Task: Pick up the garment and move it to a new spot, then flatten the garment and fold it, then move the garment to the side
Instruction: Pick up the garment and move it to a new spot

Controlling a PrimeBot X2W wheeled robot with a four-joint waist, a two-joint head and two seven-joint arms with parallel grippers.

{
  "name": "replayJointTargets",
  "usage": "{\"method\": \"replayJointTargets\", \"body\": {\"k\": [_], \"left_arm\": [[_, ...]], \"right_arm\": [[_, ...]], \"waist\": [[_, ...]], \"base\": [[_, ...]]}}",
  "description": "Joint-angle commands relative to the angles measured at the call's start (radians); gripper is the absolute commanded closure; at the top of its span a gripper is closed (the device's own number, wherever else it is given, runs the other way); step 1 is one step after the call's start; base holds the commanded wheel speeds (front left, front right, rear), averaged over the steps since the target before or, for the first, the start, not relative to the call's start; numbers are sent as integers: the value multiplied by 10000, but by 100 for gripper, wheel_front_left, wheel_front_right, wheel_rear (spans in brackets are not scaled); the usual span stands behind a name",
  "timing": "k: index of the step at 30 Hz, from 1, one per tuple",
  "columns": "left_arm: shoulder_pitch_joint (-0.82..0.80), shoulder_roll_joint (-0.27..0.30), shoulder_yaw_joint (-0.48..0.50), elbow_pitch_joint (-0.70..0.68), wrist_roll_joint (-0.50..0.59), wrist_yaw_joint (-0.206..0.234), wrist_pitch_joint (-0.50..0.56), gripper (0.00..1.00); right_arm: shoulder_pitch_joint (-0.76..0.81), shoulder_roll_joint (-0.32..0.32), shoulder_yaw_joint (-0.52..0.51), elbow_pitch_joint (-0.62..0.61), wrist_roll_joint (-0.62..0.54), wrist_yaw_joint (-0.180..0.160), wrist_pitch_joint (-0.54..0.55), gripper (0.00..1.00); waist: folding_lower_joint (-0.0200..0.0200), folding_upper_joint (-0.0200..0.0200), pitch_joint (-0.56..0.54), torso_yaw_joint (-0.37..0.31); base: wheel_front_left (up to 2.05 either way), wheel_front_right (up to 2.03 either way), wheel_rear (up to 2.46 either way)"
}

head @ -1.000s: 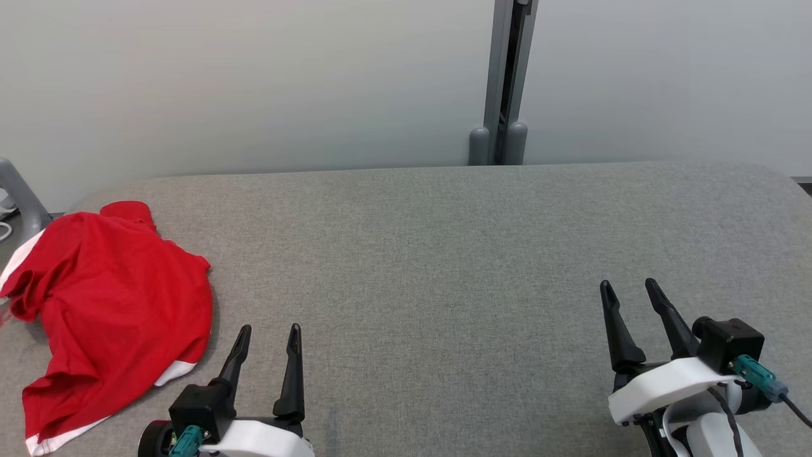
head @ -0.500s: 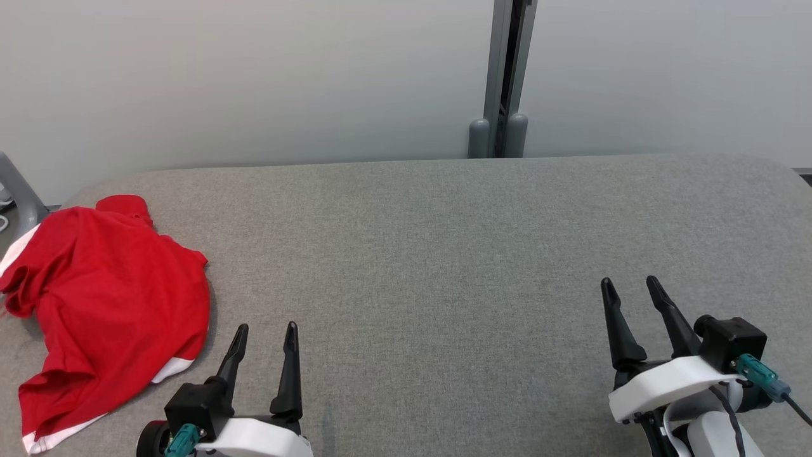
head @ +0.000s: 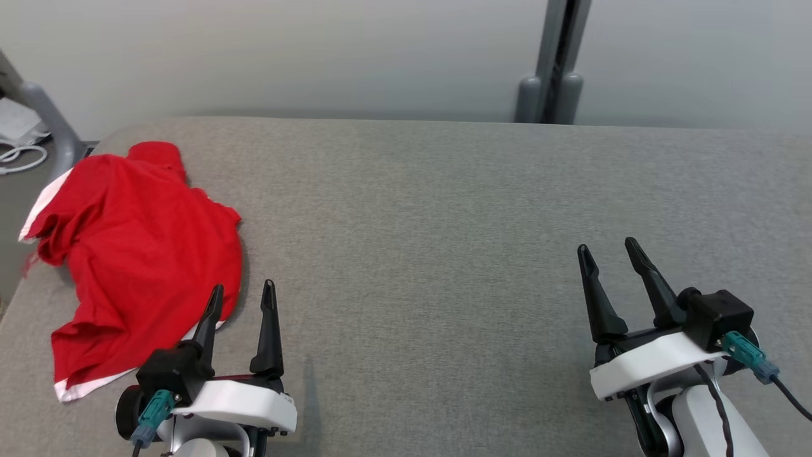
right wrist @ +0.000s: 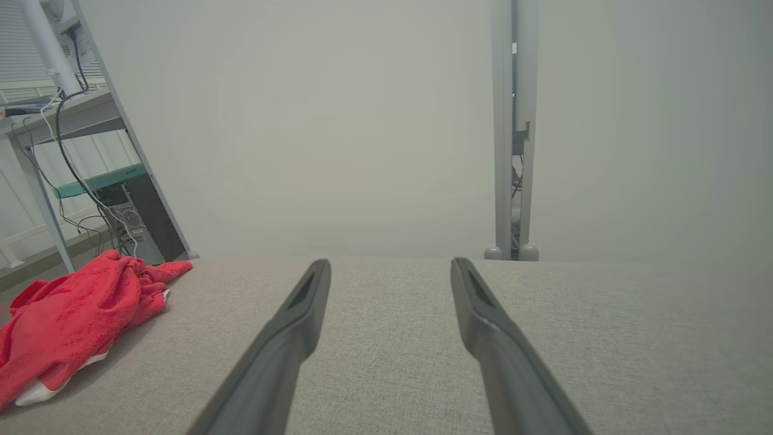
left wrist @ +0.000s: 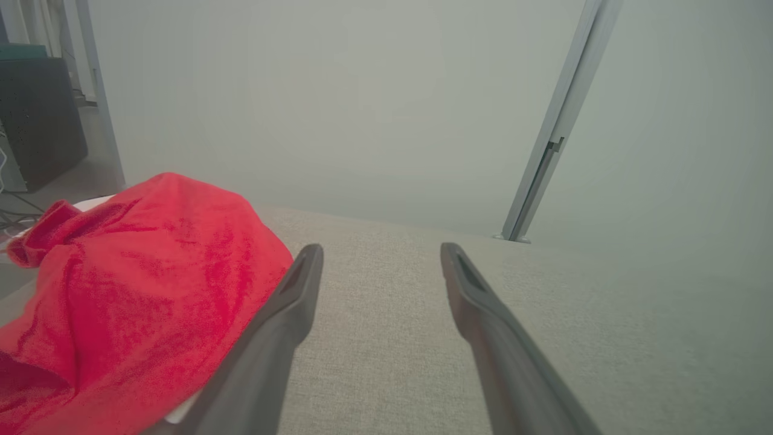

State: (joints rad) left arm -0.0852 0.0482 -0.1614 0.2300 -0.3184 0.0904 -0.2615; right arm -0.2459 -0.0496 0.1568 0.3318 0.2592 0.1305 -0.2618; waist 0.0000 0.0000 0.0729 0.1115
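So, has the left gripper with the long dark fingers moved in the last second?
Yes. Judged against the crumpled red garment, the left gripper has shifted left, toward it; the camera turned too.

Left gripper (head: 243,285): two long dark tapered fingers (head: 269,330), black block (head: 172,376), white shell (head: 235,401).
Right gripper (head: 606,244): matching dark pair, white curved shell, black boxy housing (head: 717,319).
Teal plugs (head: 151,416): at 7 o'clock of left block, 4 o'clock of right housing.
Cable (head: 790,397): black, thin.
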Motion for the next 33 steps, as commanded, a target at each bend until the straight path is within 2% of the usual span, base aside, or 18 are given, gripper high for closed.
{"method": "replayJointTargets", "body": {"k": [1, 11, 17, 23, 29, 31, 33], "left_arm": [[-195, 35, 5, -78, -123, 61, -27, 0], [-118, 39, -33, -378, -350, 234, -26, 0], [14, 37, 61, -416, -353, 210, -27, 0], [64, 37, 102, -460, -241, 112, -27, 0], [-216, 39, 395, -511, -151, -48, -26, 0], [-376, 43, 564, -525, -239, -192, -27, 0], [-740, 40, 835, -394, -121, -628, -26, 0]], "right_arm": [[-50, -58, 23, -57, -64, 4, -43, 0], [-198, -287, 466, -147, -11, 4, -43, 0], [-134, -376, 772, -168, 42, 3, -43, 0], [-116, -422, 778, -139, 18, 3, -43, 0], [-298, -516, 772, -178, -23, 3, -43, 0], [-347, -584, 753, -216, -61, 4, -43, 0], [-449, -721, 756, -268, -143, 4, -43, 0]], "waist": [[0, 0, 213, 621], [0, 0, 453, 2426], [0, 0, 484, 3125], [0, 0, 579, 3324], [0, 0, 898, 3119], [0, 0, 1065, 3030], [0, 0, 1387, 2910]], "base": [[0, 0, 0], [0, 0, 0], [0, 0, 0], [0, 0, 0], [0, 0, 0], [0, 0, 0], [0, 0, 0]]}}
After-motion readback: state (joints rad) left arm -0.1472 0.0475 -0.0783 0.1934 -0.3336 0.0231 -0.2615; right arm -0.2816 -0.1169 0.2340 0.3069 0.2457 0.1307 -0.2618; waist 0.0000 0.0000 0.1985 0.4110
